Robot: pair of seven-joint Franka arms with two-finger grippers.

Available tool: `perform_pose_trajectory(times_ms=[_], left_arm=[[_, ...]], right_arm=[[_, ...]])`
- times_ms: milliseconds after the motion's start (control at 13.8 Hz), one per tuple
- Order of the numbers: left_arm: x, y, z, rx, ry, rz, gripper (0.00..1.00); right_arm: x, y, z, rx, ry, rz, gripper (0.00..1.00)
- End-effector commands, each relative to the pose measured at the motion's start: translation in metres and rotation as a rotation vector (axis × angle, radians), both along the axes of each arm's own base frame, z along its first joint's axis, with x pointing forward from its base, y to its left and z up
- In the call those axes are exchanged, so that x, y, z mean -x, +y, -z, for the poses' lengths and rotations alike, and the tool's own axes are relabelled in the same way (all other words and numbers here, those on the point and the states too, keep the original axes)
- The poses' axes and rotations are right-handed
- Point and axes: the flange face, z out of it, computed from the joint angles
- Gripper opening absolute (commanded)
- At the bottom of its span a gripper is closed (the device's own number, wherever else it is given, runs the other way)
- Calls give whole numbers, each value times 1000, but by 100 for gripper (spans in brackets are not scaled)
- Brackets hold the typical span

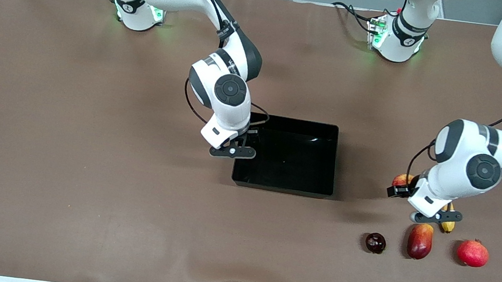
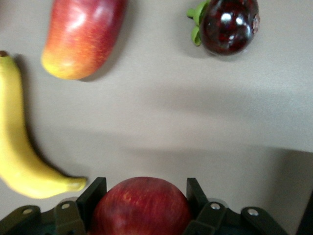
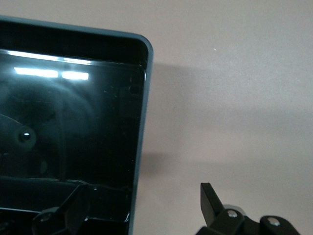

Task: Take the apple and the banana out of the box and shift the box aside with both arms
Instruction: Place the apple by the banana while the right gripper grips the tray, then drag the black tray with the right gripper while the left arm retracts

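Black box (image 1: pixel 288 155) sat empty mid-counter, the right gripper's (image 1: pixel 232 150) spread fingers straddling its wall. Left gripper (image 2: pixel 142 203) pinched the apple (image 2: pixel 141 205) beside the banana (image 2: pixel 19 152); releasing it seemed next.

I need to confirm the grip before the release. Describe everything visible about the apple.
The apple is small, round and red with faint yellowish streaks and a smooth, slightly glossy skin. It sits between the two black fingers of the left end effector, which press on its sides, so it is held. It is over the table toward the left arm's end, beside the banana; the front view shows only a sliver of it. It is lifted clear of the table.
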Motion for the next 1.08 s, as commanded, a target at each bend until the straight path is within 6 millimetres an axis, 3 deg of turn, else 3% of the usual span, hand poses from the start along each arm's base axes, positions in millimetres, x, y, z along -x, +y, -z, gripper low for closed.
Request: perform_pose_trajectory(times_ms=[0, 217, 289, 434, 506, 579, 651, 723, 868, 1013], left_arm=[[-2, 2, 28, 34, -43, -6, 15], [4, 4, 59, 7, -74, 51, 15], [6, 11, 65, -14, -71, 65, 15], [8, 30, 78, -23, -76, 63, 20], [11, 28, 88, -17, -73, 70, 24], [11, 28, 88, -17, -75, 69, 37], [11, 27, 87, -17, -75, 66, 73], [10, 26, 84, -17, -78, 69, 100], [6, 19, 67, -23, -100, 78, 100], [5, 10, 33, -57, -80, 95, 100]], right_arm=[[5, 6, 22, 28, 15, 11, 100], [11, 11, 41, 41, 32, 52, 100], [12, 13, 40, 40, 29, 55, 93], [16, 17, 41, 42, 29, 45, 22], [20, 20, 43, 47, 29, 34, 0], [25, 25, 45, 48, 28, 27, 0], [24, 26, 45, 40, 29, 30, 0], [24, 25, 45, 41, 28, 32, 0], [24, 26, 44, 39, 26, 30, 0], [22, 28, 39, 28, 9, 26, 0]])
